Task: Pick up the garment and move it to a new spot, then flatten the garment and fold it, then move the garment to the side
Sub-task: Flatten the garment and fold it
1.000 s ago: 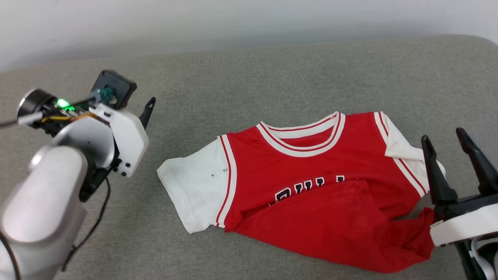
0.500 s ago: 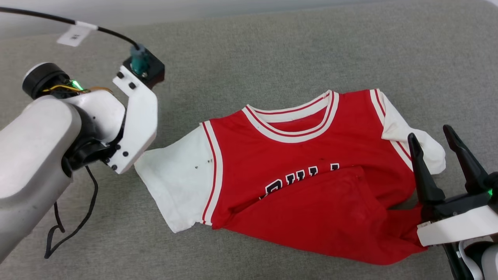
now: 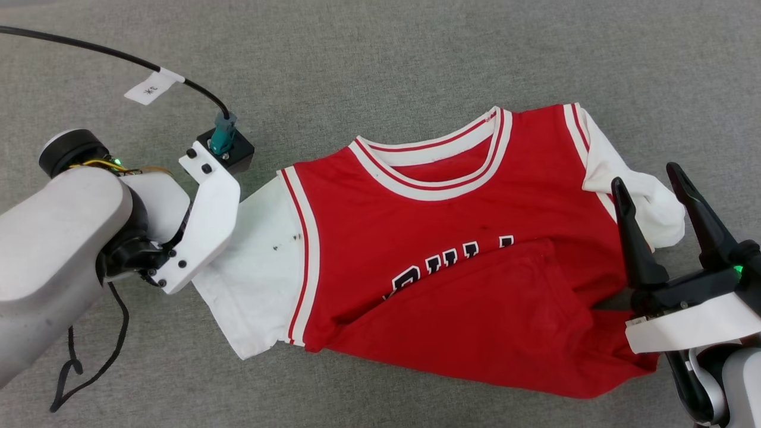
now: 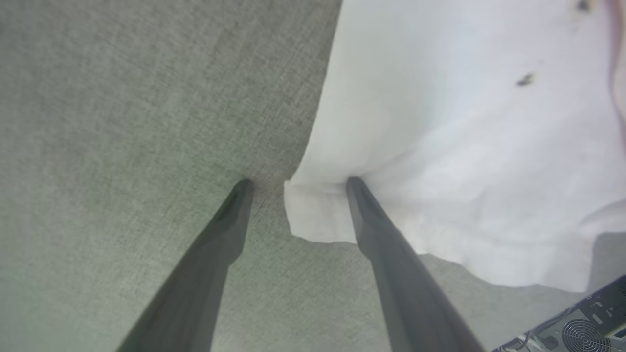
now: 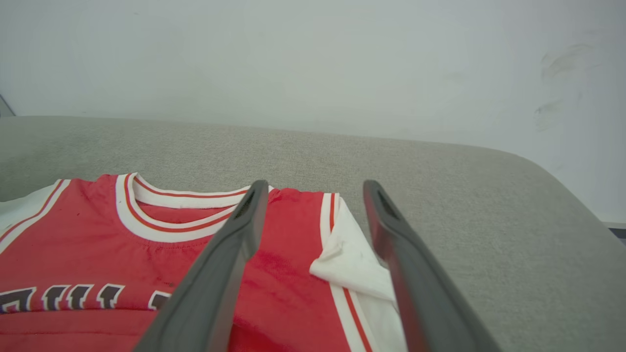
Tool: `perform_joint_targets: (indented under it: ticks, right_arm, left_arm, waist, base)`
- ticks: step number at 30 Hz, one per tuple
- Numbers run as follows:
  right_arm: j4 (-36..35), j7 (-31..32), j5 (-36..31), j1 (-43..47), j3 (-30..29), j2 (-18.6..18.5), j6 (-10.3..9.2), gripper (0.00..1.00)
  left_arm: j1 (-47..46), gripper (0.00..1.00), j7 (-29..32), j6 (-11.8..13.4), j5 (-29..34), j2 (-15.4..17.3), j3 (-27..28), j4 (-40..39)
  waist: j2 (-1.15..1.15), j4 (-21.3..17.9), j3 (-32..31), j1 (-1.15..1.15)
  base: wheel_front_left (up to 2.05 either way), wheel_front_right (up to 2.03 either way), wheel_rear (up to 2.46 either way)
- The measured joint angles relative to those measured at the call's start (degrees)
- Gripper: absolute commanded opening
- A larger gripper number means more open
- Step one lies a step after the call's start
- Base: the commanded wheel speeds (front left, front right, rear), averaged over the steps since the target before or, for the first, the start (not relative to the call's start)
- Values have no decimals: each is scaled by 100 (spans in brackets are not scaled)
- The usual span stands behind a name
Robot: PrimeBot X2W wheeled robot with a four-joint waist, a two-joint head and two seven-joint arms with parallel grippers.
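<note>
Left hand [image 4: 299, 181] spread, astride the white sleeve [image 4: 440, 146] corner; right hand [image 3: 647, 175] spread too, at the opposite side.
Garment [image 3: 452, 255] lies rumpled on grey fabric surface [image 3: 416, 59]: probably light, limp, slippy. You'd best pinch hems, not mid-cloth.

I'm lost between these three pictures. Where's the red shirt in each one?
Head view: the shirt lies across the middle.
Left wrist view: its white sleeve, upper right.
Right wrist view: lower left, collar showing.
Shared landmark: the grey fabric surface underneath.
</note>
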Motion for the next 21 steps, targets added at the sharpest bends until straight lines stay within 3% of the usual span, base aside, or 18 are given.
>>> perform_joint_targets:
  ticks: [3, 5, 9, 14, 21]
  right_arm:
    - [65, -4, 0, -62, 38, -3, 0, 100]
    - [100, -8, -1, -126, 35, -29, 0, 100]
    - [154, -8, -15, -233, -97, -203, 0, 100]
    - [133, 218, -21, -498, -336, -743, 1, 100]
    - [-81, 2040, 650, -966, 215, -2241, 0, 100]
  left_arm:
    - [-82, 100, -120, 0, -47, 36, -189, 31]
    - [-143, 0, -232, 0, -93, 40, -303, 54]
    - [-158, 0, -531, 0, -151, 30, -481, 68]
    - [-138, 0, -895, 0, -309, 186, -576, 97]
    - [-125, 0, -1285, 0, -439, 397, -621, -158]
  waist:
    - [0, -14, 57, 0]
    - [0, 1, 50, 0]
    - [0, 65, -66, 0]
    - [0, 192, -337, 0]
    - [0, 482, -634, 0]
  base:
    - [0, 0, 0]
    - [0, 0, 0]
    - [0, 0, 0]
    - [0, 0, 0]
    - [0, 0, 0]
